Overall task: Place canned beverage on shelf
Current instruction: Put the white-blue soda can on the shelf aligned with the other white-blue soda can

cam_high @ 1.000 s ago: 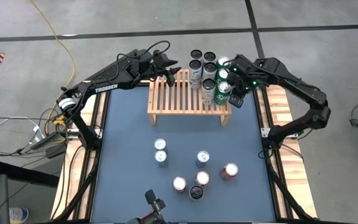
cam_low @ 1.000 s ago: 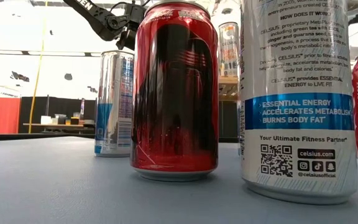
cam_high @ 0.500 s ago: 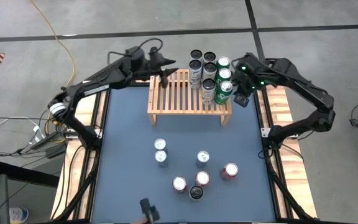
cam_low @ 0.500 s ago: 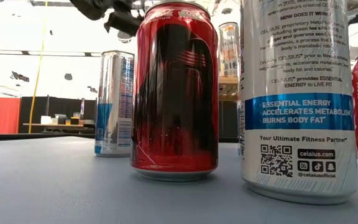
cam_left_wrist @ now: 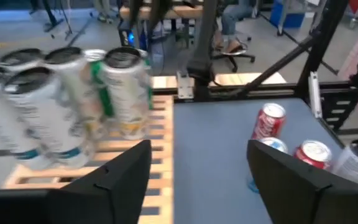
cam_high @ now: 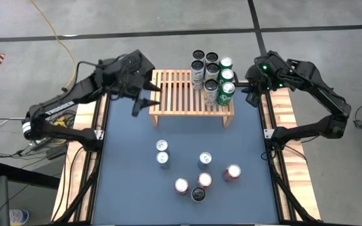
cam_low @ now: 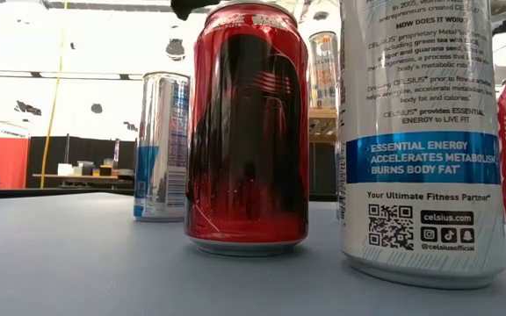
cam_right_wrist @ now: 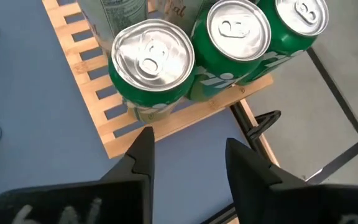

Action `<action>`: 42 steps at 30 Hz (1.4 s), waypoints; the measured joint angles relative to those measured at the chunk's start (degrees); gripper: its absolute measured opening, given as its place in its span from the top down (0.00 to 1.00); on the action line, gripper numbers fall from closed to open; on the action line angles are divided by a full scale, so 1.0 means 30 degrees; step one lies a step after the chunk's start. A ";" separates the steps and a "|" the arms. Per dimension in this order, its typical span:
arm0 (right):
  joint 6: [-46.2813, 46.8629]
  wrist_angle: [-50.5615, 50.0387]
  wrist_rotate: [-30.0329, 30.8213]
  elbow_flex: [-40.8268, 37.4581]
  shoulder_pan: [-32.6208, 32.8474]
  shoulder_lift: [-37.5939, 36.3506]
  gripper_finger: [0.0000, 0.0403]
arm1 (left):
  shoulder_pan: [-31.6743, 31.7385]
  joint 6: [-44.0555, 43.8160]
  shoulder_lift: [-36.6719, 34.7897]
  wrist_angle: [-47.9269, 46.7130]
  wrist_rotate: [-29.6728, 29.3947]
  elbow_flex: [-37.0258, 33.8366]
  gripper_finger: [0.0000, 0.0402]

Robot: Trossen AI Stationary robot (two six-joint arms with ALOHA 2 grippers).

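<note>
The light-wood slatted shelf (cam_high: 181, 94) stands at the table's far middle on its short legs. Several cans (cam_high: 211, 72) stand upright on its right end, among them green ones (cam_right_wrist: 154, 62). Several loose cans (cam_high: 200, 172) stand on the blue table nearer the front; a red one (cam_low: 247, 132) and a white one (cam_low: 420, 132) fill the low view. My left gripper (cam_high: 144, 100) is open and empty beside the shelf's left end; its wrist view (cam_left_wrist: 197, 180) looks along the shelf. My right gripper (cam_high: 250, 93) is open and empty just right of the shelf's right end, above the green cans in its wrist view (cam_right_wrist: 191, 165).
The shelf's left and middle slats (cam_high: 171, 91) are bare. Wooden side rails (cam_high: 266, 119) border the blue table top (cam_high: 131, 176). A silver-blue can (cam_low: 161, 145) stands behind the red one in the low view. A seated person's legs (cam_left_wrist: 232, 25) show beyond the table.
My left gripper has swung off the shelf's far left corner, toward the table's left and near edges, and now hangs beside the shelf's left end; it has almost left the low view upward. My right gripper has drawn back from the green cans toward the table's right edge.
</note>
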 joint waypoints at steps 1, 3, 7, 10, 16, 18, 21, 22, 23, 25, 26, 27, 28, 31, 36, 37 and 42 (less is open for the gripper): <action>-0.0096 -0.0012 0.0000 0.0000 0.0000 0.0002 0.64 | -0.0628 -0.0044 0.0031 -0.0067 -0.0460 0.0000 0.34; -0.0129 -0.0012 -0.0007 0.0000 0.0000 0.0090 0.61 | -0.1805 -0.0321 0.0285 -0.0278 -0.1554 0.0000 0.30; -0.0206 0.0054 -0.0073 -0.0214 0.0000 0.0169 0.56 | -0.3588 -0.2403 0.0954 -0.0256 -0.1497 0.0000 0.25; -0.0734 0.0299 -0.0226 -0.0626 0.0015 0.0153 0.52 | -0.4998 -0.3746 0.1263 -0.0292 -0.0763 0.0000 0.25; -0.1290 0.0373 -0.0398 -0.0721 0.0015 0.0420 0.51 | -0.7972 -0.5349 0.1814 0.0518 -0.1124 -0.0015 0.27; -0.1275 0.0382 -0.0682 -0.0721 0.0025 0.0434 0.51 | -0.8769 -0.5870 0.1980 0.1039 -0.1732 -0.0015 0.27; -0.1288 0.0383 -0.1129 -0.0721 0.0169 0.0401 0.51 | -0.9772 -0.6725 0.2432 0.2094 -0.2274 -0.0014 0.27; -0.1295 0.0389 -0.1129 -0.0721 0.0168 0.0408 0.51 | -1.0073 -0.6966 0.2484 0.2011 -0.2390 -0.0015 0.27; -0.1288 0.0389 -0.1129 -0.0721 0.0168 0.0415 0.51 | -1.0356 -0.7191 0.2499 0.1923 -0.2520 -0.0029 0.27; -0.1288 0.0413 -0.1129 -0.0721 0.0170 0.0415 0.51 | -1.0884 -0.7287 0.2754 0.2172 -0.3292 0.0001 0.27; -0.1280 0.0433 -0.1129 -0.0721 0.0168 0.0408 0.51 | -1.1125 -0.7292 0.2814 0.2147 -0.3700 0.0007 0.27; -0.1208 0.0436 -0.1127 -0.0721 0.0165 0.0408 0.51 | -1.1412 -0.7325 0.2862 0.1978 -0.4126 -0.0018 0.27; -0.1059 0.0475 -0.1122 -0.0721 0.0160 0.0408 0.51 | -1.1692 -0.7319 0.2908 0.1948 -0.4576 -0.0036 0.27; -0.0976 0.0492 -0.1149 -0.0721 0.0160 0.0408 0.51 | -1.2720 -0.6888 0.3398 0.2868 -0.6787 0.0007 0.27; -0.0628 0.0329 -0.1202 -0.0721 0.0160 0.0415 0.51 | -1.4832 -0.6477 0.5273 0.5565 -0.9909 -0.0009 0.27; -0.0617 0.0297 -0.1203 -0.0720 0.0160 0.0415 0.51 | -1.5190 -0.6495 0.5752 0.6618 -1.0489 -0.0022 0.27; -0.1065 0.0101 -0.1209 -0.0717 0.0160 0.0408 0.51 | -1.6558 -0.7298 0.7965 1.0700 -1.2821 -0.0007 0.27</action>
